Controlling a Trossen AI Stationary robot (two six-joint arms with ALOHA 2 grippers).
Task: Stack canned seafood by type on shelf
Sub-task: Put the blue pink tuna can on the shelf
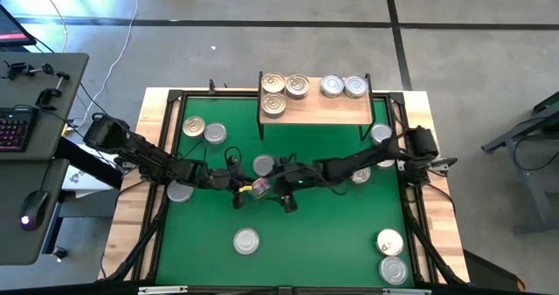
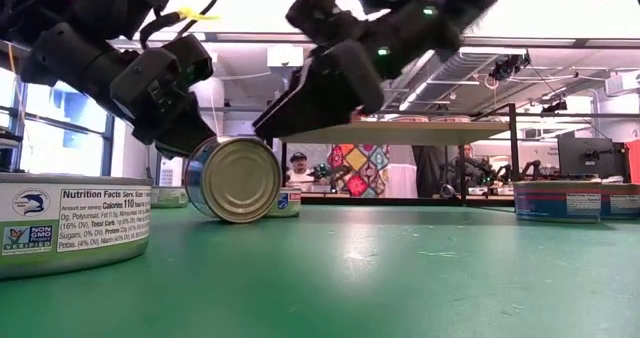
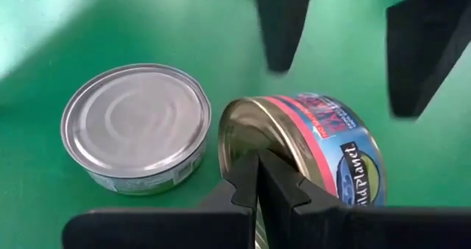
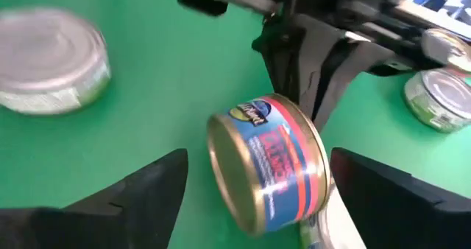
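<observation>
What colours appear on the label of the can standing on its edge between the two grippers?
Blue with a pink-red band on the tilted can, seen best in the right wrist view.

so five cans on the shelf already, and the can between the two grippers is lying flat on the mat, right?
Partly. The shelf does hold five cans, but the can between the grippers isn't flat: it is tipped up on its edge, its gold lid facing sideways, as the low view shows. The shut left gripper is at its lid, and the right gripper stands open around it.
</observation>
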